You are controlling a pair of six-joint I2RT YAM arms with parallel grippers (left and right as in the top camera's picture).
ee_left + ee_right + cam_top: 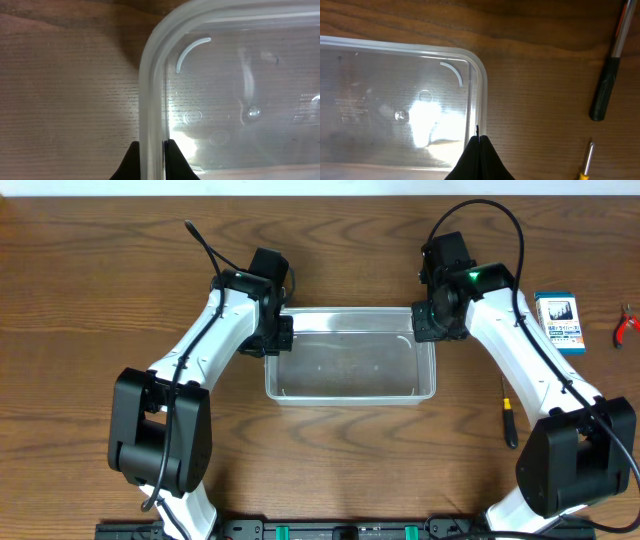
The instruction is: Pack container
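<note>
The clear plastic container (350,398) stands empty on the wooden table between my two arms. My left gripper (277,335) is at its far left corner. In the left wrist view the two fingers (152,150) are shut on the container's left rim (150,75), one finger on each side. My right gripper (428,330) is at the far right corner. In the right wrist view its fingers (478,142) are pressed together with no gap, over the right rim (480,85). I cannot see them holding the rim.
A blue-and-white box (559,322) and red pliers (626,326) lie at the far right. A black-handled screwdriver (509,420) lies right of the container; it also shows in the right wrist view (605,95), with a yellow-handled screwdriver (587,160) near it.
</note>
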